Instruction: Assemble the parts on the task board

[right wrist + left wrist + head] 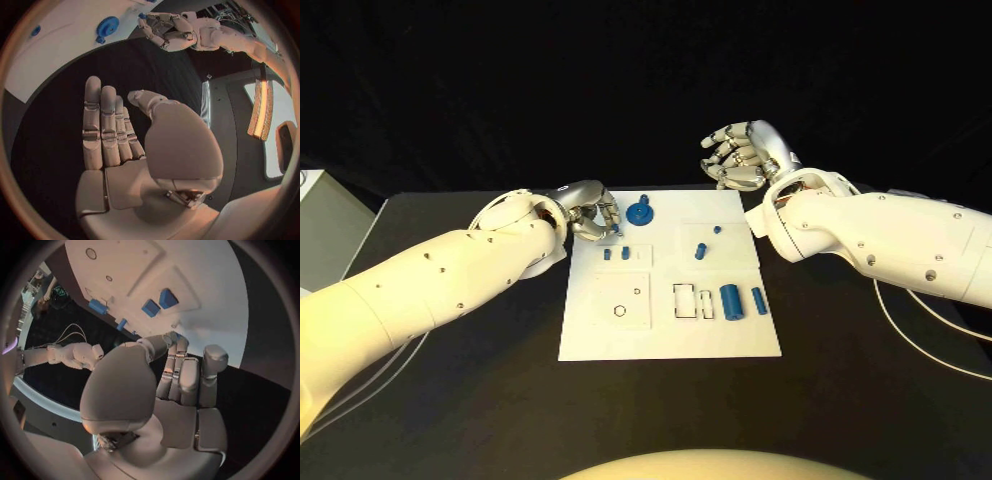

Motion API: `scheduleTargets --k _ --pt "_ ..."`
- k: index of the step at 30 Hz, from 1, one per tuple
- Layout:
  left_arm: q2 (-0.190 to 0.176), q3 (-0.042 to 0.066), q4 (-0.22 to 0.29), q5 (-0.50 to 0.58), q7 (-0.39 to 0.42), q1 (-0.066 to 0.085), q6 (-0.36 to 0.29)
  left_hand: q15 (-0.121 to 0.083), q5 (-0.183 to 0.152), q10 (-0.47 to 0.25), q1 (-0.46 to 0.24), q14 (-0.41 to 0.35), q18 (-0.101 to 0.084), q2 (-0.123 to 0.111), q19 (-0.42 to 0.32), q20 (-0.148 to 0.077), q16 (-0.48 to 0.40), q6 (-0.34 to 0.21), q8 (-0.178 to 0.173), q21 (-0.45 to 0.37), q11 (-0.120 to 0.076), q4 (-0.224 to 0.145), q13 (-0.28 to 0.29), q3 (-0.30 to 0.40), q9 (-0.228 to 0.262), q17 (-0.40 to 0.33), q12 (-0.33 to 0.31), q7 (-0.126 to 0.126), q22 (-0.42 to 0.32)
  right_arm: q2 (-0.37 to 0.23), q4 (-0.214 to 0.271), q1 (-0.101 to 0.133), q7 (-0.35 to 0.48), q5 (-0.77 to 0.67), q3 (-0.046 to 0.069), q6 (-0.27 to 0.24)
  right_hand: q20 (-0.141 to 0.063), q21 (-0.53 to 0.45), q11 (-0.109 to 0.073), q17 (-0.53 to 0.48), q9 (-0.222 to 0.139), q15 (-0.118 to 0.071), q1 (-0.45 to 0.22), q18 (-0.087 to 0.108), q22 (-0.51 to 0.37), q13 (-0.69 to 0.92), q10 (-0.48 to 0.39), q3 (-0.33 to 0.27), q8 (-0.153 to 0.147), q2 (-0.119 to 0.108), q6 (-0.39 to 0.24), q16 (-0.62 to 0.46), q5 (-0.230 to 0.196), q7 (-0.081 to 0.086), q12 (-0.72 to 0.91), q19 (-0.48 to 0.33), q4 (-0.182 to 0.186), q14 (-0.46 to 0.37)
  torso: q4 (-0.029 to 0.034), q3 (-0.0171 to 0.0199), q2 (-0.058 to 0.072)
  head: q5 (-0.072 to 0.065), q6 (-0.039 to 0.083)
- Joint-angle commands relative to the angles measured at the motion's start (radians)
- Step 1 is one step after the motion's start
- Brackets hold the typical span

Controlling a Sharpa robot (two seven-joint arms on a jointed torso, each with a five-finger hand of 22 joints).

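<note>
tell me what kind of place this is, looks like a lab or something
Probably a robotics lab or test bench: a black table against a dark backdrop, a white task board with small blue parts laid out on it, and the left hand and right hand over it.

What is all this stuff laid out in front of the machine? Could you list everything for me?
Table: one, black, under everything.
Task board: one, white plate, middle of the table.
Round part: one, blue, far left area of the board, beside the left hand.
Small parts: a few, blue, mid board.
Cylinder parts: two, blue, right side of the board.
Left hand: silver, at the board's far left corner.
Right hand: silver, empty, past the board's far right corner.
</note>
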Motion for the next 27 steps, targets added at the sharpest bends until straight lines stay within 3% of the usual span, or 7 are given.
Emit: scheduleTargets --k 1,10,14,27 --pt "0.013 0.0 -0.015 0.001 0.004 -0.005 0.017 0.002 0.001 0.006 -0.006 0.007 -0.011 -0.001 0.005 -0.002 0.001 0.01 -0.006 0.002 0.001 -0.005 0.0 -0.001 0.001 -0.001 -0.006 0.001 0.0 0.002 -0.001 0.0 0.011 -0.003 0.001 0.002 0.0 -0.004 -0.003 0.001 -0.001 -0.003 -0.001 0.009 -0.001 -0.001 0.005 -0.004 0.003 0.003 0.003 -0.006 0.007 0.005 0.005 0.005 0.0 0.007 -0.001 0.0011 0.001 0.002 0.0" --pt "0.041 0.0 -0.045 0.001 0.008 -0.012 0.021 0.002 0.001 0.007 -0.006 0.008 -0.011 0.0 0.006 -0.002 0.002 0.01 -0.006 0.004 0.001 -0.005 0.0 -0.001 0.002 0.0 -0.007 0.001 0.002 0.005 0.0 -0.001 0.011 -0.003 0.001 0.003 0.0 -0.004 -0.003 0.001 -0.001 -0.003 -0.001 0.009 -0.001 -0.001 0.005 -0.004 0.003 0.003 0.003 -0.006 0.007 0.005 0.005 0.005 0.0 0.007 -0.0019 0.0013 0.002 0.002 0.0" --pt "0.045 0.0 -0.05 0.0 0.002 -0.013 0.03 0.002 0.001 0.008 -0.006 0.007 -0.011 0.0 0.005 -0.002 0.001 0.01 -0.007 0.002 0.001 -0.006 0.0 -0.001 0.002 -0.003 -0.009 0.001 0.0 0.004 0.001 -0.001 0.01 -0.003 0.001 0.002 0.0 -0.004 -0.003 0.001 -0.001 -0.003 -0.001 0.009 -0.001 -0.001 0.005 -0.004 0.003 0.003 0.003 -0.006 0.007 0.005 0.005 0.005 0.0 0.007 -0.0015 0.003 0.001 0.003 -0.002" --pt "0.044 -0.001 -0.046 -0.012 -0.02 -0.013 0.076 0.003 0.001 0.008 -0.006 0.003 -0.01 0.0 0.002 -0.003 -0.001 0.01 -0.008 0.0 0.002 -0.006 0.001 -0.002 0.002 -0.013 -0.013 0.002 -0.004 0.003 0.001 -0.001 0.011 -0.003 0.001 0.001 0.0 -0.004 -0.003 0.001 -0.001 -0.003 -0.001 0.009 -0.001 -0.001 0.005 -0.004 0.003 0.003 0.003 -0.006 0.007 0.005 0.005 0.005 0.0 0.007 -0.0005 0.0006 0.0 0.001 -0.005"
